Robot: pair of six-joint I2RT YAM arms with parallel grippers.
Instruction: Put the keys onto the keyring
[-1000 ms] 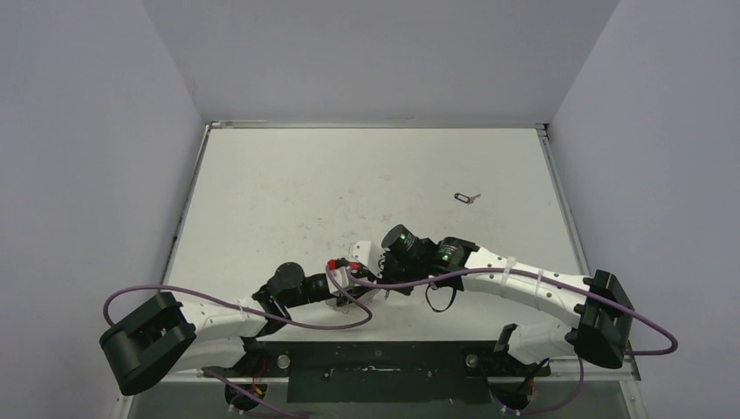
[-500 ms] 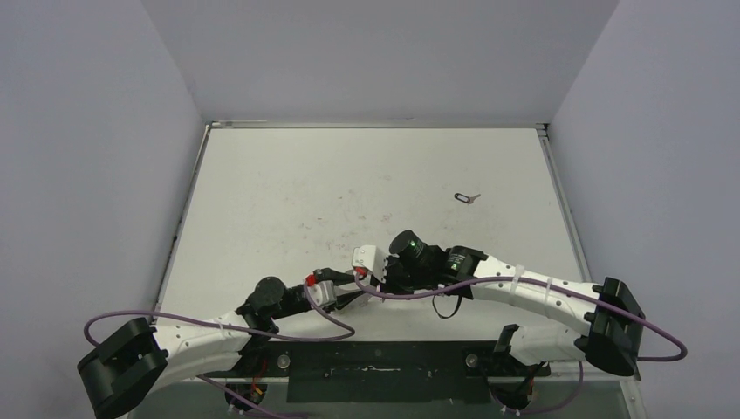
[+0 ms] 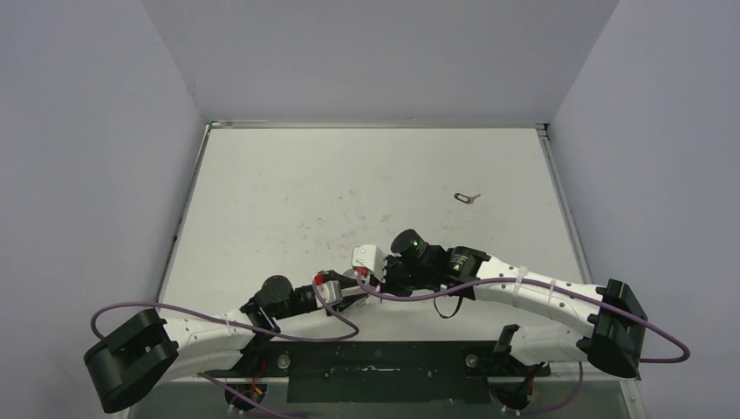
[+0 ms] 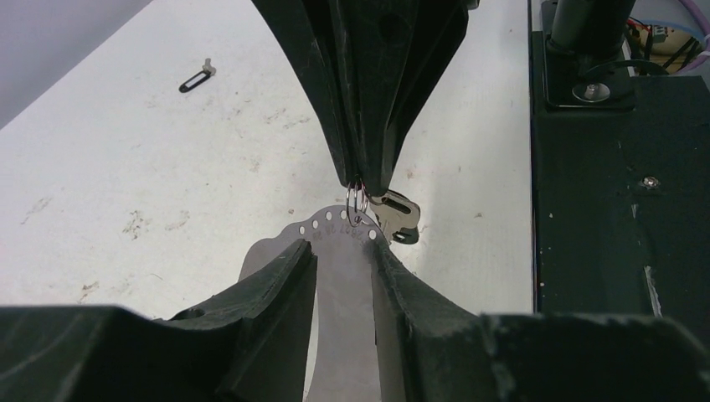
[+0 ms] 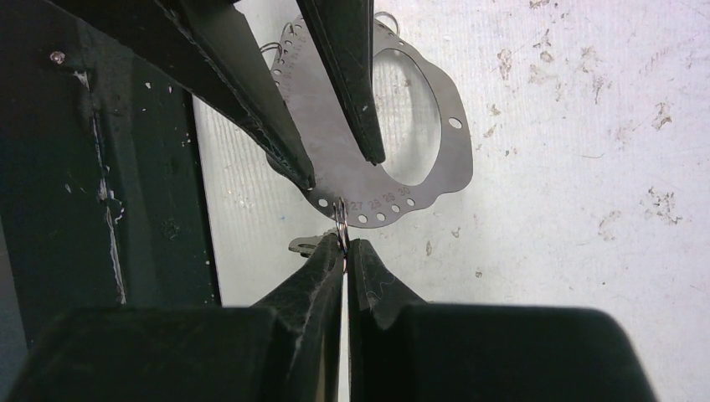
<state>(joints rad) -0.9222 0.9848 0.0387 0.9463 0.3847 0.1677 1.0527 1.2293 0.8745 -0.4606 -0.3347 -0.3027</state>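
- Over the last second the left arm has drawn back toward the near edge and out to the left. From above, the two wrists no longer overlap, and the right wrist has slid a touch to the right.
- The link between them has held. The left pincer [image 4: 343,251] is clamped on the keyring [image 5: 439,167], a flat silvery plate with small numbered holes along its rim.
- The right pincer [image 5: 345,248] is pinched tight on a small ring [image 5: 341,216] threaded through one of those holes. A silver key [image 4: 395,214] sits just beside the ring and seems to hang from it.
- We read this as the ring being worked at the plate: the step is in hand, not finished.
- The black-looped key [image 3: 467,197] lies on the bench [image 3: 288,192], well apart from both arms. We judge that one is left to do.
- Pose: both arms are low and reach inward, meeting tip to tip just beyond the near edge, around the middle.
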